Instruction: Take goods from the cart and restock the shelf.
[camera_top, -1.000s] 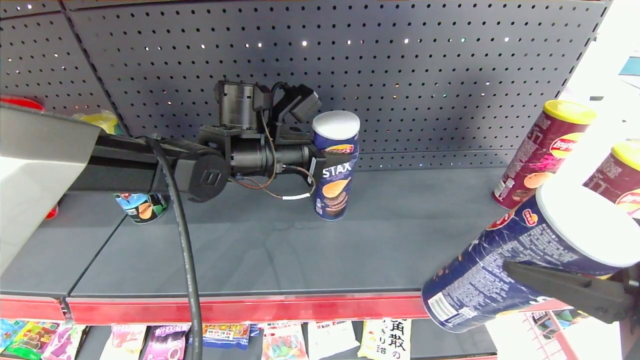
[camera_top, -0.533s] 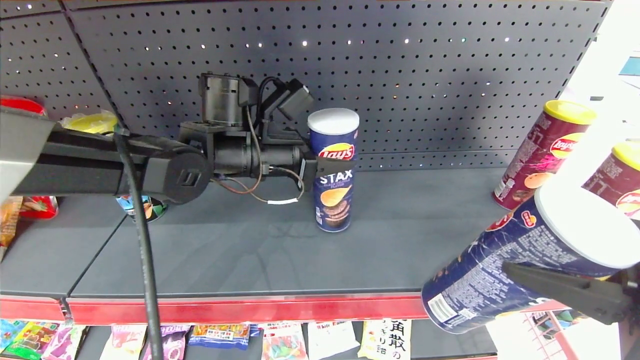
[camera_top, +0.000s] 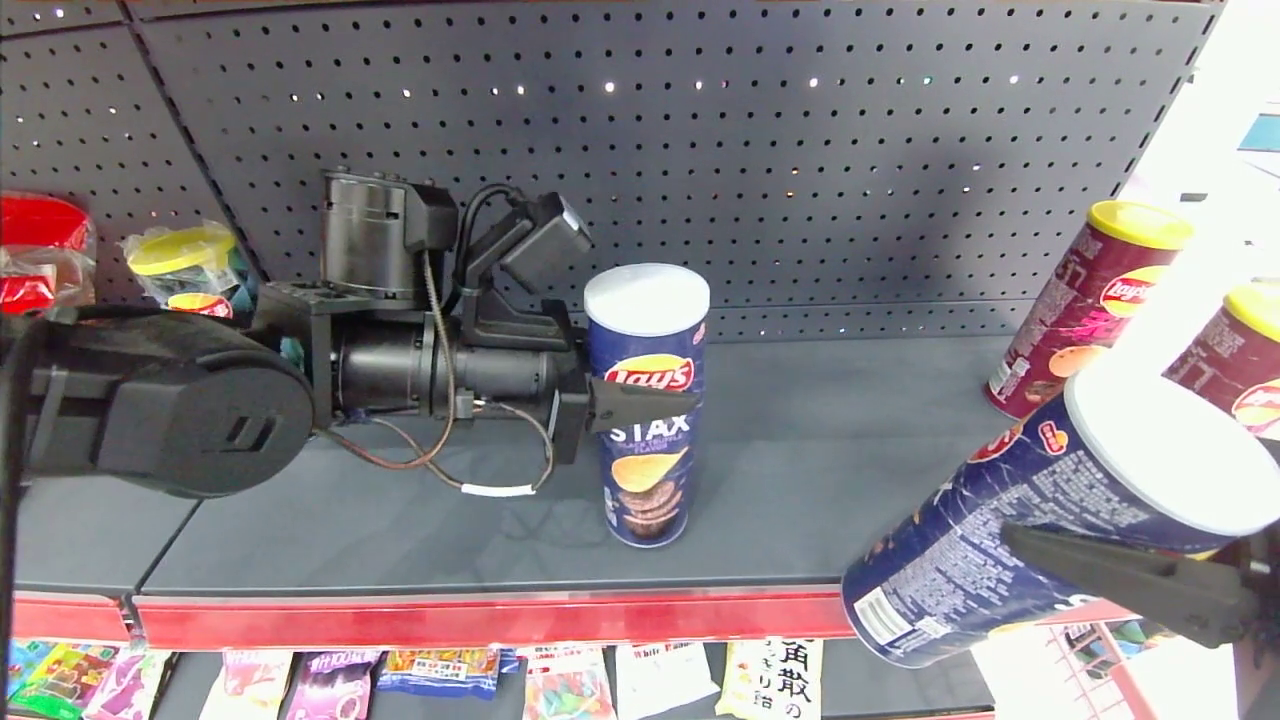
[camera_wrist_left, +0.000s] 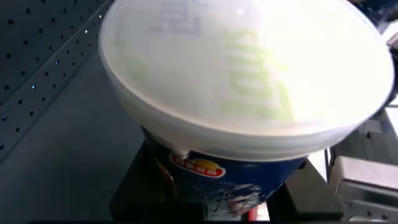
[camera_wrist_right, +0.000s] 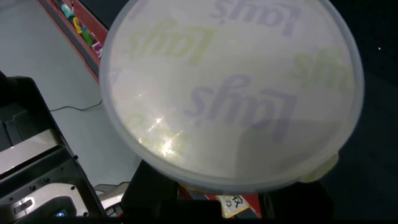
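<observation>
maroon cans (camera_top: 1085, 300) standing behind right fingers (camera_top: 1120, 580) clamping tilted blue can (camera_top: 1040, 510), left fingers (camera_top: 640, 405) clamping upright blue can (camera_top: 648, 320) on shelf (camera_top: 800, 470)

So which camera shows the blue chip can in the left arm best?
Head view: the blue chip can shows whole, upright over the shelf, the left end effector clamped round its middle. The left wrist view gives its white lid and some blue wall. The right wrist view shows the lid of another can.

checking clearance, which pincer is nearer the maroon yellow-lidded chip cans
Right. The right pincer, holding a tilted blue can, is just before the maroon cans; the left pincer grips another blue can mid-shelf.
</observation>
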